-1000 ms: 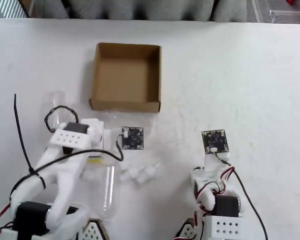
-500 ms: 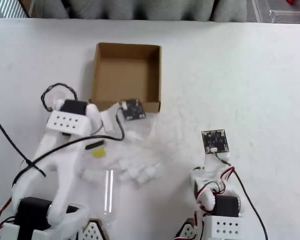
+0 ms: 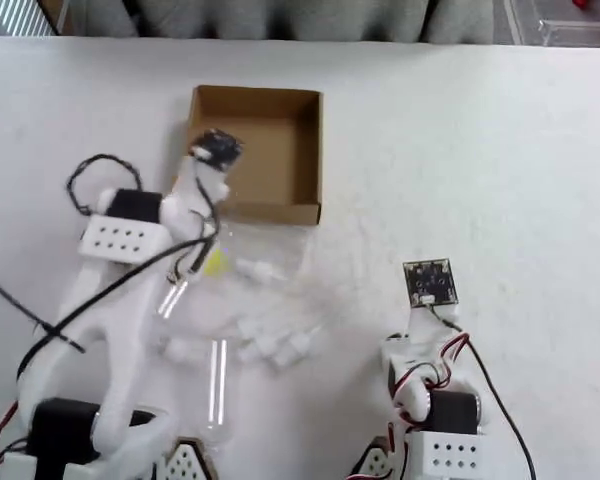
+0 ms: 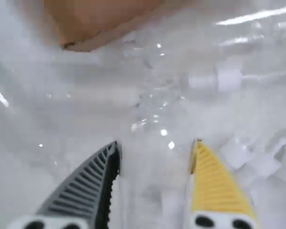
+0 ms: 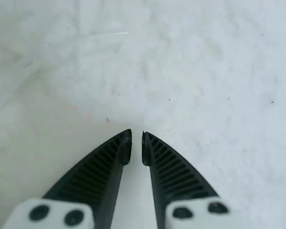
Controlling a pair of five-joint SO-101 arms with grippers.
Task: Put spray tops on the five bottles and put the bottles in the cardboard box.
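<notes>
bottle [image 3: 177, 292] | clear one clamped in left gripper [image 4: 156, 143], hanging just short of cardboard box [image 3: 265, 212] | box empty, so none of five done imo | spray tops [image 3: 277, 347] loose on table [image 3: 500, 150] below the gripper | right gripper [image 5: 136, 143] pinched shut on nothing

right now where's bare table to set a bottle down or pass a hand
Bare table lies right of the cardboard box, out to the right hand, and in the strip beyond the box. Crowded: in front of the box, where clear bottles and spray tops lie by the left hand.
</notes>
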